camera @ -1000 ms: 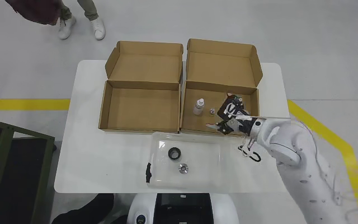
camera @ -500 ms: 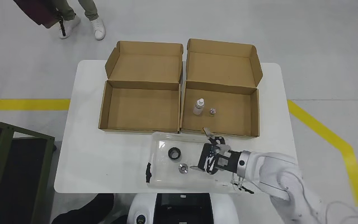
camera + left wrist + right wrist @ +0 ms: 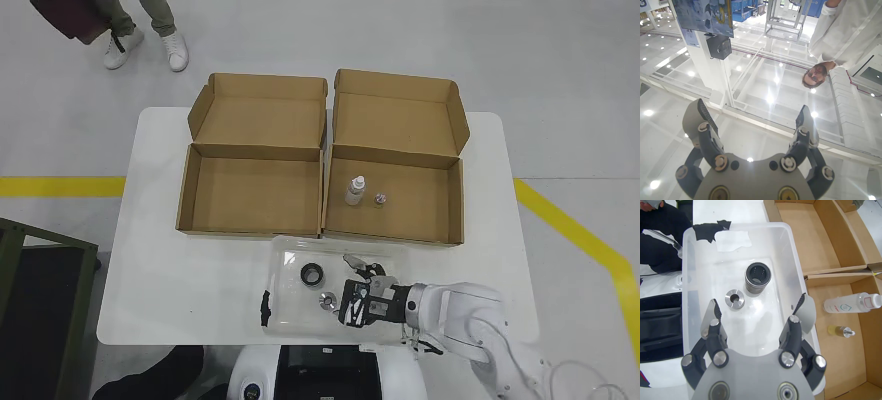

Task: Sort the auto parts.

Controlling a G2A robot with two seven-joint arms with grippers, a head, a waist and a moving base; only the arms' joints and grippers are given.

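A clear plastic bin point(image 3: 290, 310) point(image 3: 685, 306) at the table's near edge holds a black-and-steel cylindrical bearing point(image 3: 312, 272) point(image 3: 757, 277) and a small steel bushing point(image 3: 327, 299) point(image 3: 734, 298). My right gripper point(image 3: 350, 292) point(image 3: 759, 306) hangs open over the bin, just right of the bushing, holding nothing. The right cardboard box point(image 3: 440, 215) point(image 3: 866, 351) contains a white bottle point(image 3: 355, 190) point(image 3: 849, 303) and a small vial point(image 3: 379, 198) point(image 3: 840, 331). The left cardboard box point(image 3: 250, 195) point(image 3: 810, 237) holds nothing. My left gripper point(image 3: 753, 113) is open, pointing up at the ceiling.
Black tape point(image 3: 708, 231) and a white label point(image 3: 732, 240) mark the bin's left end. Both boxes have flaps standing open at the back. Bare white table point(image 3: 190, 290) lies left of the bin.
The right arm swung from over the right box down and left to the bin, still moving near the bushing. Its gripper stays open.
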